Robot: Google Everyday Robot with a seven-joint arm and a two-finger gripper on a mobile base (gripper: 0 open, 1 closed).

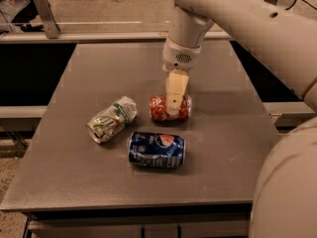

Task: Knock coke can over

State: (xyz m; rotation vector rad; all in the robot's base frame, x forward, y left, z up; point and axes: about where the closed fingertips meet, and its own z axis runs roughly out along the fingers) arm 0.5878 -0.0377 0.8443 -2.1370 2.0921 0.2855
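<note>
Observed: the coke can lies on its side near the middle of the grey tabletop, its long axis running left to right across the view. Its red body shows on both sides of the hand.

The hand hangs straight down from the white arm, which enters from the upper right. Its tan lower part overlaps the front of the coke can, right of the can's middle, and the tip sits at or just above the can's lower edge. Whether the hand touches the can cannot be told. How far the hand is open, and whether it holds anything, cannot be told either (the tan part shows as a single strip from this angle).

Other items: a dented silver can with green markings lies on its side to the left of the coke can, near it but apart. A blue Pepsi can lies on its side just in front of the coke can, closer to the tabletop's near edge, with a narrow gap between them.
</note>
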